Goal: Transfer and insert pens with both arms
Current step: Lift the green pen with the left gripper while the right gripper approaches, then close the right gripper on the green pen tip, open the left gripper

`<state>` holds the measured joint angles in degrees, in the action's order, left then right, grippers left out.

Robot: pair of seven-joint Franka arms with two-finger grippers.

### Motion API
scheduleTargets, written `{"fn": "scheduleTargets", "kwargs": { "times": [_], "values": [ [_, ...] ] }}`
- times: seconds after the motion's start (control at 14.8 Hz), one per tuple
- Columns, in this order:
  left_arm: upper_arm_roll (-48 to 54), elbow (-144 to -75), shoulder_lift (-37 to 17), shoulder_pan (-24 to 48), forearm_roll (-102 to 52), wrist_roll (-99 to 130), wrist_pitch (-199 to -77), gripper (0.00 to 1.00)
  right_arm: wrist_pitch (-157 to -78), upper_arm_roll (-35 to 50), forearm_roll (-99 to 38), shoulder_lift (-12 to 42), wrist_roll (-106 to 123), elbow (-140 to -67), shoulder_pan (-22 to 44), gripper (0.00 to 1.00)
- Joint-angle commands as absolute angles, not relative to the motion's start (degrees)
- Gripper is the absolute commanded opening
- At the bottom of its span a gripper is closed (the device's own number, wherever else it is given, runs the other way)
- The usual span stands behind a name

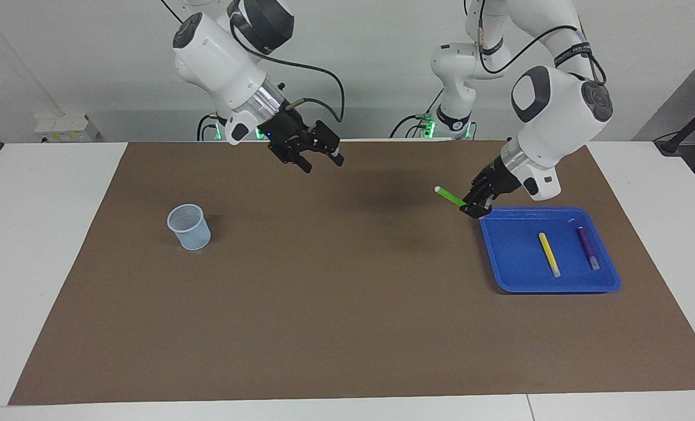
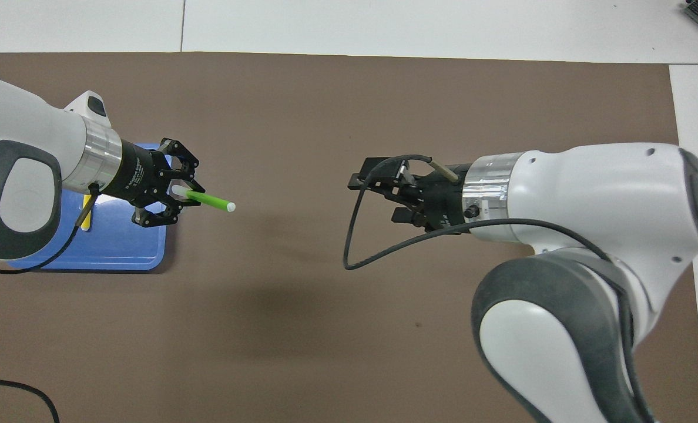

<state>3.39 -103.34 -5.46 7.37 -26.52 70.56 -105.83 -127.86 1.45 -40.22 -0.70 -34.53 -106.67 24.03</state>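
My left gripper (image 1: 476,208) is shut on the green pen (image 1: 450,197) and holds it in the air over the mat, beside the blue tray's (image 1: 549,285) edge. The pen's pale tip points toward the table's middle. In the overhead view the left gripper (image 2: 180,192) holds the green pen (image 2: 209,201) nearly level. The yellow pen (image 1: 549,254) and the purple pen (image 1: 587,247) lie in the tray. My right gripper (image 1: 323,164) is open and empty, raised over the mat's middle; it also shows in the overhead view (image 2: 375,200), facing the pen.
A pale blue mesh cup (image 1: 189,226) stands upright on the brown mat toward the right arm's end; my right arm hides it in the overhead view. The tray (image 2: 120,258) lies toward the left arm's end, with the yellow pen (image 2: 86,220) partly showing.
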Motion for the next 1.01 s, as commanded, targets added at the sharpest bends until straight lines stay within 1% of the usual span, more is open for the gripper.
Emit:
{"fn": "scheduleTargets", "kwargs": {
  "times": [0.0, 0.34, 0.61, 0.68, 0.81, 0.95],
  "values": [
    [2.72, -106.87, -2.47, 7.65, -32.86, 72.95, -104.77, 0.0, -135.42, 1.14, -43.76, 0.87, -40.94, -107.23, 28.55, 1.0],
    [2.81, -108.28, -1.67, 8.0, -35.68, 76.2, -104.06, 0.0, -143.06, 1.14, -51.58, 2.9, -44.82, -107.23, 33.92, 1.0],
    [2.81, -109.95, -0.7, 8.0, -38.23, 77.95, -104.06, 0.0, -150.37, 1.23, -52.12, 6.49, -45.0, -106.79, 39.19, 0.98],
    [2.73, -110.04, -0.7, 8.0, -38.58, 78.92, -103.98, 0.0, -151.51, 1.14, -52.12, 7.03, -45.0, -106.79, 40.16, 0.95],
    [2.81, -110.13, -0.62, 7.91, -38.67, 79.8, -103.98, 0.0, -151.96, 1.23, -52.12, 7.64, -44.74, -106.79, 40.43, 0.93],
    [2.72, -110.39, -0.44, 7.91, -38.67, 79.81, -103.45, 0.0, -151.96, 1.23, -52.12, 8.35, -44.47, -106.61, 40.43, 0.85]
  ]
}}
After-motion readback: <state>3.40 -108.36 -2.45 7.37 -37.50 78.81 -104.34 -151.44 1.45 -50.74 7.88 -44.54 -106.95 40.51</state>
